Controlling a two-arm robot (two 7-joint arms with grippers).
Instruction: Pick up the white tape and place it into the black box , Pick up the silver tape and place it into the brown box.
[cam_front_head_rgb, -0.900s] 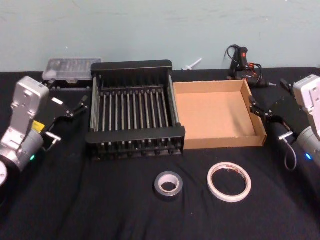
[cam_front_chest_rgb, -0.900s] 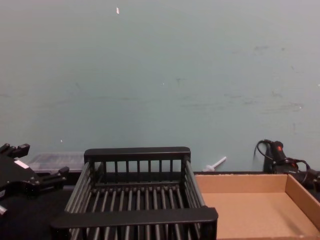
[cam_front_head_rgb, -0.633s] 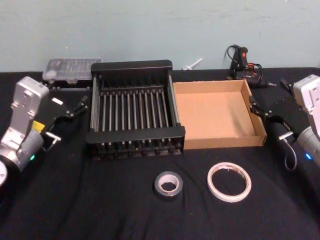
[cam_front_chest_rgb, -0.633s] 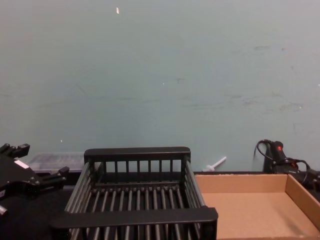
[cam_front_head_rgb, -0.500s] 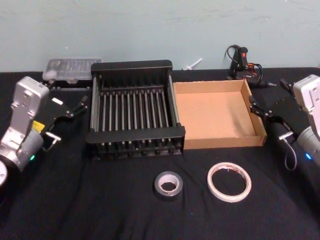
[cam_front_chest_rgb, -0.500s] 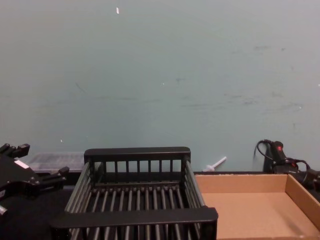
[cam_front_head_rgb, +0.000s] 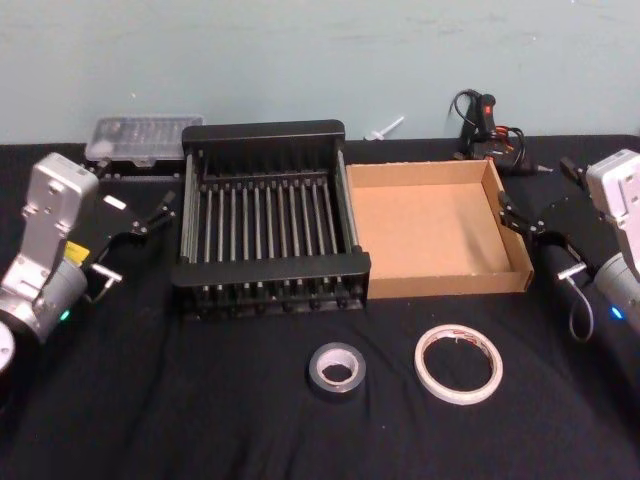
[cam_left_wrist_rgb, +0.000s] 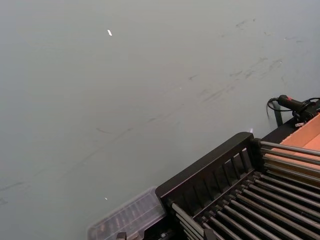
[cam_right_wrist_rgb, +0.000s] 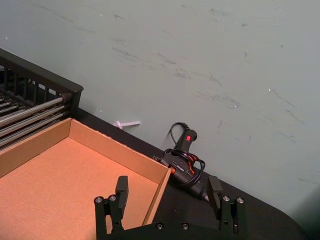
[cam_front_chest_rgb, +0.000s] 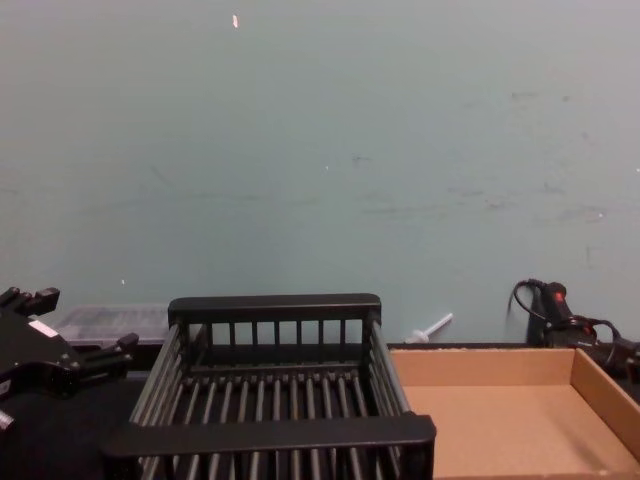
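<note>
1. Nearest you, the silver tape (cam_front_head_rgb: 337, 368) and white tape (cam_front_head_rgb: 459, 362) lay flat on the black cloth, well apart from both grippers.
2. Farther back sat the black box (cam_front_head_rgb: 266, 283) and brown box (cam_front_head_rgb: 437, 285), side by side.
3. Flanking them, your left gripper (cam_front_head_rgb: 148, 212) and right gripper (cam_right_wrist_rgb: 167, 194) hung with jaws spread, holding nothing.

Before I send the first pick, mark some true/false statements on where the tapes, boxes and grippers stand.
1. The white tape lies in the black box. False: it lies on the table, in front of the brown box.
2. The silver tape lies to the left of the white tape. True.
3. The brown box holds a roll. False: nothing lies in it.
4. The right gripper is open, holding nothing. True.
5. The left gripper grips the silver tape. False: it is open beside the black box.
</note>
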